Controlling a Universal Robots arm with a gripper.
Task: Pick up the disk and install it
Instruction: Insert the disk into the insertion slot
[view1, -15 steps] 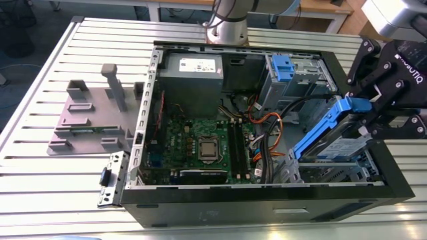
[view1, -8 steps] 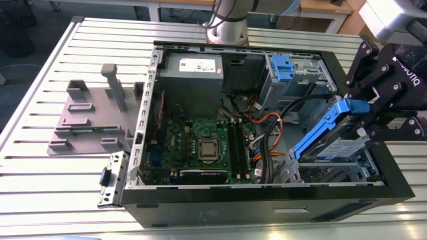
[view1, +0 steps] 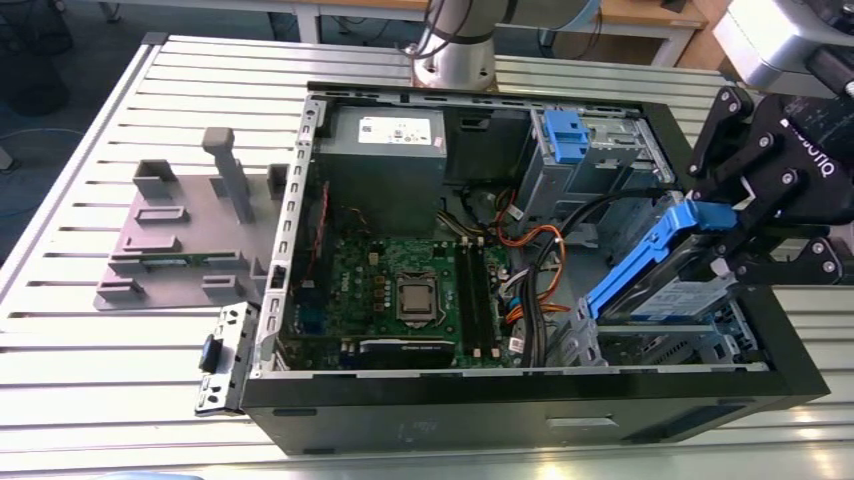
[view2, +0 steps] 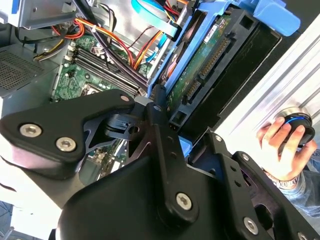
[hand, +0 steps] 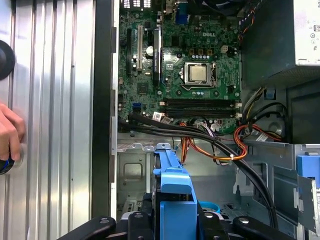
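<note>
The end effector (view1: 747, 225) grasps the disk (view1: 667, 275) by its blue bracket, tilted edge-down above the drive cage (view1: 667, 345) at about four o'clock inside the open computer case (view1: 534, 405) in the exterior view. The risk, as I judge it, is the tilted disk catching the cage rail or snagging the black and orange cables (view1: 541, 260) just beside it. The case holds a green motherboard (view1: 400, 295), a grey power supply (view1: 387, 135) at eleven o'clock and an empty blue clip (view1: 566, 135) at one o'clock. A person's hand (view2: 280, 150) rests on the slatted desk (view1: 120, 350).
</note>
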